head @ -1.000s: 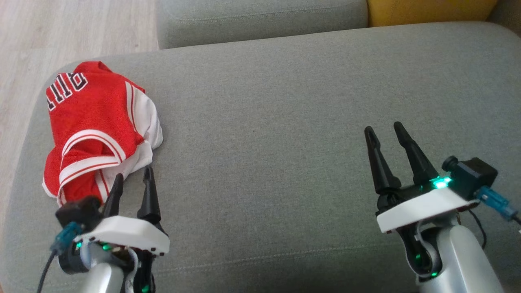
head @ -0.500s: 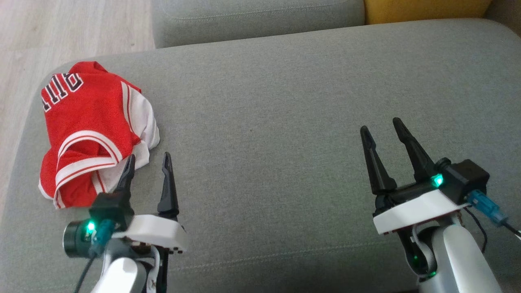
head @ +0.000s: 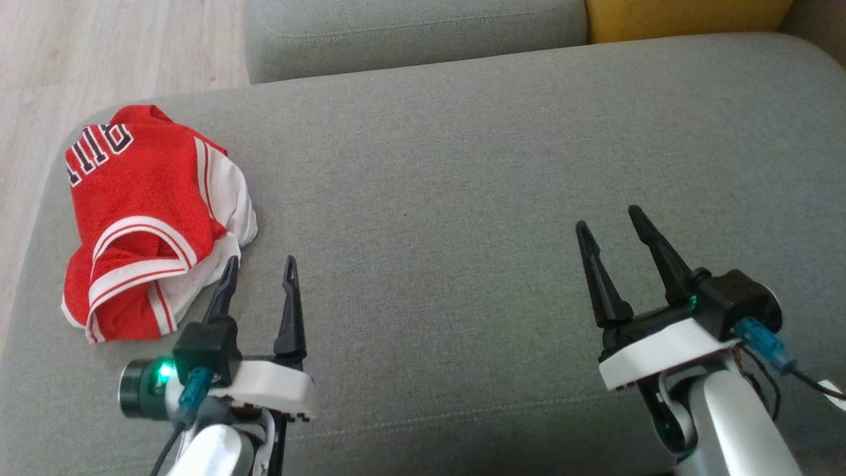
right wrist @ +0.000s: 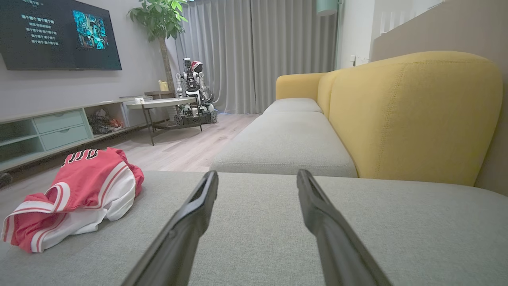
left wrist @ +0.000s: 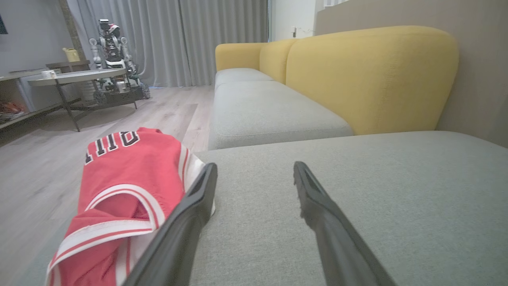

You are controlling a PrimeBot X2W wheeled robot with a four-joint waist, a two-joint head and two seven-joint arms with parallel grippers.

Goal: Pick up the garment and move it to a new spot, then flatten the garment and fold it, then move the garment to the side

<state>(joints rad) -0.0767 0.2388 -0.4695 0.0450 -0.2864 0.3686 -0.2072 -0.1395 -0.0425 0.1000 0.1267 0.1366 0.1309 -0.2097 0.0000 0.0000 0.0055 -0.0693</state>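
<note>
Crumpled red-and-white mesh jersey [head: 145, 211] sat at left of frame on grey fabric sofa cushion [head: 462, 165]. Left tool [head: 260, 261] was wide open, empty, just beside it; right tool [head: 609, 218] wide open, empty, lower right.

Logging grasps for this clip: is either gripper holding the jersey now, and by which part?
Nothing is held. The left gripper is open beside the jersey, nothing between its jaws; the right gripper is open above the cushion.

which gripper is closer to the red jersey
Left. The left gripper is right beside the near edge of the red jersey; the right gripper is far off across the cushion.
</note>
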